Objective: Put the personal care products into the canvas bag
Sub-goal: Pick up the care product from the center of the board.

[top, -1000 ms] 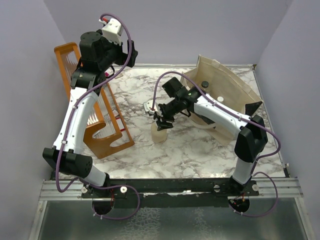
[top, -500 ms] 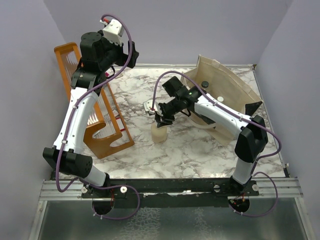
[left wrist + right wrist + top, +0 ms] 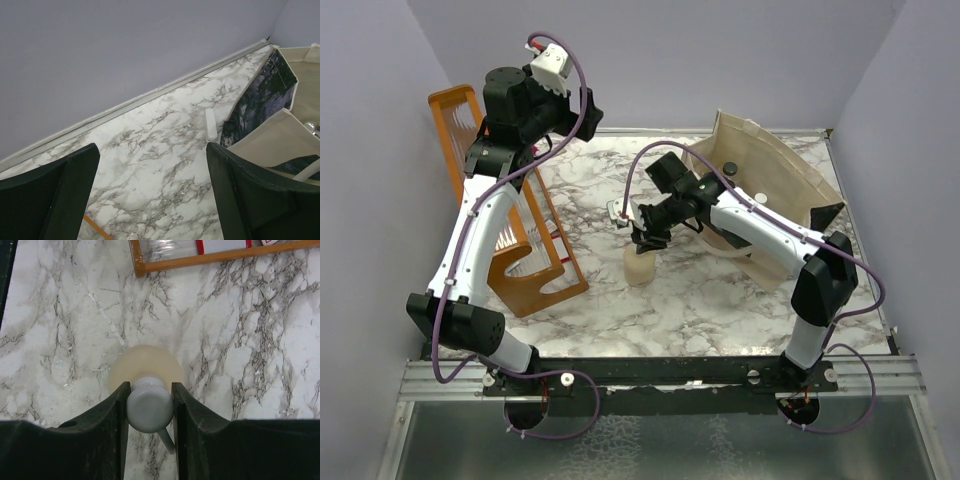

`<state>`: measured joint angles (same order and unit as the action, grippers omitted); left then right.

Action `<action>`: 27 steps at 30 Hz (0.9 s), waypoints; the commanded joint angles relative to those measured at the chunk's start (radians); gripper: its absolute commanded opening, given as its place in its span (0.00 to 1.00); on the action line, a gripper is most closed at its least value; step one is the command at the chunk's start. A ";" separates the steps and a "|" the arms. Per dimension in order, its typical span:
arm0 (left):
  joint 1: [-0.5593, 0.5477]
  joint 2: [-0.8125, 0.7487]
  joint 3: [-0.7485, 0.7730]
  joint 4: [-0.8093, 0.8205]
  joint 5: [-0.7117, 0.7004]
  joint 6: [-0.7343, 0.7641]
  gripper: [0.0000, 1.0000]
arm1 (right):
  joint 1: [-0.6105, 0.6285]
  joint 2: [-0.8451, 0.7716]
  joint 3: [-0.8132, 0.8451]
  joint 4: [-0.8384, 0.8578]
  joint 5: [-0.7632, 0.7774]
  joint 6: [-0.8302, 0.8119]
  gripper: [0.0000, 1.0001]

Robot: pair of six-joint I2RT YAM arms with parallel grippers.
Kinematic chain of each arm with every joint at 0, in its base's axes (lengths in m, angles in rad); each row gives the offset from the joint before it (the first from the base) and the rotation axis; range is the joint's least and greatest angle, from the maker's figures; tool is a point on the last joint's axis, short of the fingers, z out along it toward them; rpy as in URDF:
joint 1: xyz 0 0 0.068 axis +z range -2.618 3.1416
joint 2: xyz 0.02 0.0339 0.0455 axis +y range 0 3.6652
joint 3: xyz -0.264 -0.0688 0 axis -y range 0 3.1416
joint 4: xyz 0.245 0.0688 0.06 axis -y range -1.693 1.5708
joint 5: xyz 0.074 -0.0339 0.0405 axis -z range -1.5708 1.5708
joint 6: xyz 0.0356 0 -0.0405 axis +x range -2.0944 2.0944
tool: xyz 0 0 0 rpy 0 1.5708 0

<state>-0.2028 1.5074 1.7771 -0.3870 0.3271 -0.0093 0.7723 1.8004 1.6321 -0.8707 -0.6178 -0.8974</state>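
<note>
Step in hand: the grasp on the beige pump bottle [image 3: 640, 266], which stands upright near the middle of the marble table [image 3: 700, 300]. The right gripper [image 3: 150, 401] has its jaws closed part-way onto the grey pump head, both pads touching it. Next comes a straight lift by that head, which I judge a slippery hold, then a carry toward 2 o'clock to the canvas bag's [image 3: 790, 170] open mouth. At 11 o'clock, high beyond the orange wooden rack [image 3: 535, 282], the left gripper [image 3: 152, 152] gapes wide, empty
</note>
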 commanded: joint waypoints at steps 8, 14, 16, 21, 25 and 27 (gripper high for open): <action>0.005 -0.026 -0.043 0.039 0.110 -0.022 0.90 | 0.007 -0.102 0.033 0.035 0.072 0.110 0.01; 0.005 -0.029 -0.051 0.041 0.139 -0.021 0.89 | 0.006 -0.127 0.029 0.033 0.115 0.143 0.01; 0.005 -0.031 -0.053 0.041 0.143 -0.022 0.89 | 0.007 -0.130 0.017 0.046 0.145 0.166 0.01; 0.006 -0.036 -0.066 0.043 0.152 -0.019 0.89 | 0.007 -0.133 0.005 0.082 0.200 0.264 0.01; 0.003 -0.037 -0.074 0.042 0.157 -0.016 0.88 | 0.006 -0.136 -0.015 0.116 0.218 0.310 0.01; 0.004 -0.038 -0.077 0.043 0.158 -0.014 0.88 | 0.007 -0.134 -0.023 0.124 0.220 0.319 0.01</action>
<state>-0.2028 1.5051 1.7119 -0.3733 0.4500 -0.0174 0.7723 1.7222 1.6112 -0.8555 -0.4179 -0.6464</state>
